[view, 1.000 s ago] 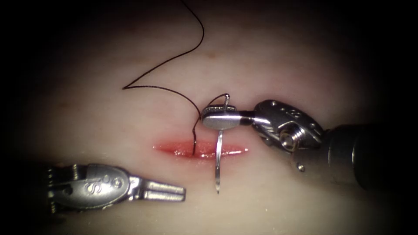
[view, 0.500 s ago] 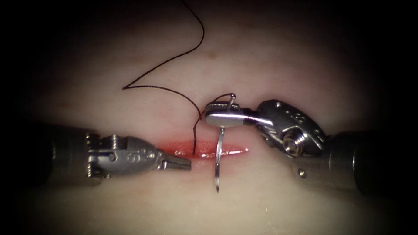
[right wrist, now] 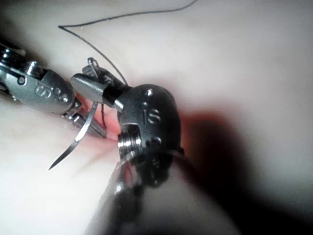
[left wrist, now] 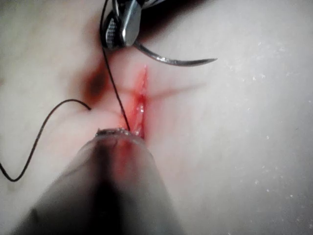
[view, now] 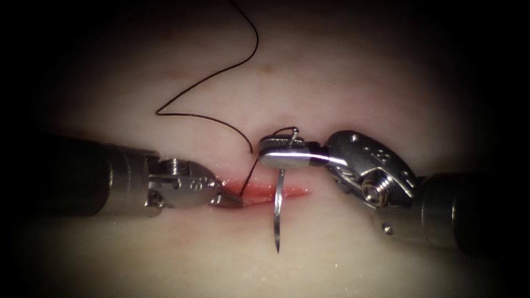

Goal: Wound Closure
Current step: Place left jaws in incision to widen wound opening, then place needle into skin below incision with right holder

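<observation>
The needle [view: 277,212] hangs in the middle of the endoscope view, free of the tissue [view: 342,83]. Its sharp tip points down, past the lower edge of the cut [view: 265,191]. The right tool [view: 282,153] is clenched on the needle near its thread end, just above the cut. The dark thread [view: 221,77] runs from that end, loops across the upper left of the frame, and 1 strand dips into the cut near its left part. The left tool [view: 231,200] has moved up from the lower left and now has its tip in the cut, right where that strand goes in. Its jaws look pressed together, but I cannot tell if they hold the thread, the tissue or nothing. The stitch is between bites, I think. The next move calls for care with the sharp tip near the cut's lower edge.
</observation>
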You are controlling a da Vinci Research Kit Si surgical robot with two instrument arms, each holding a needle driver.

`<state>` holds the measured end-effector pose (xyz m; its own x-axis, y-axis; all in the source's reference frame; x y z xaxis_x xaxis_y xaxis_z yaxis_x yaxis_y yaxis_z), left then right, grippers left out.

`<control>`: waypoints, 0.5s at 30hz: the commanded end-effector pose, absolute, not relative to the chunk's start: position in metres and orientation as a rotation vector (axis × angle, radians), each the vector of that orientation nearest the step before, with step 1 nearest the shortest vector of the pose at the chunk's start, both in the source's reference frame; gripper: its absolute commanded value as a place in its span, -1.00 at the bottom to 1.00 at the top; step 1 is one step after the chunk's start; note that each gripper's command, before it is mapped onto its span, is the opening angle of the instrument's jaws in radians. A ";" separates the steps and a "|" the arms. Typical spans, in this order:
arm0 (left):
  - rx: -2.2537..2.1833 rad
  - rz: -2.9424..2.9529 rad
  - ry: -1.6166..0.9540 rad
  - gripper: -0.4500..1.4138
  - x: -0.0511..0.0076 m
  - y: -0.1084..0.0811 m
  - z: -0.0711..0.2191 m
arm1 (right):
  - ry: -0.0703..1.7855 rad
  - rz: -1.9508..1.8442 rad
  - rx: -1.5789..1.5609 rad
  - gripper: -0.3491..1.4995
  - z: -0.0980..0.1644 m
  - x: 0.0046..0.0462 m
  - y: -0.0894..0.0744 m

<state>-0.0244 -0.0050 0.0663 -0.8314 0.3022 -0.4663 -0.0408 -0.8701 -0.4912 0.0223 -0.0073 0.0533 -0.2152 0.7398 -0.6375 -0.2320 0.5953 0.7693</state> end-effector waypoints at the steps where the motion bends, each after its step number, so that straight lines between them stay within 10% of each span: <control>1: -0.792 2.757 -0.743 -1.00 -0.0249 -0.005 0.067 | 1.548 0.932 0.436 -1.00 0.054 0.0230 -0.008; 7: -0.652 2.689 -0.932 -1.00 -0.0251 -0.005 0.067 | 1.576 0.845 0.322 -1.00 0.055 0.0237 -0.007; 10: -0.571 2.690 -0.972 -0.17 -0.0253 -0.005 0.067 | 1.599 0.782 0.217 -1.00 0.058 0.0244 -0.007; 15: -0.498 2.701 -1.050 -0.04 -0.0254 -0.006 0.067 | 1.643 0.759 0.144 -1.00 0.060 0.0248 -0.006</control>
<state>-0.0249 -0.0061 0.0665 -0.9233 0.3024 -0.2370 -0.0619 -0.7259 -0.6850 0.0242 -0.0060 0.0591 -0.2352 0.4903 -0.8392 -0.3187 0.7768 0.5432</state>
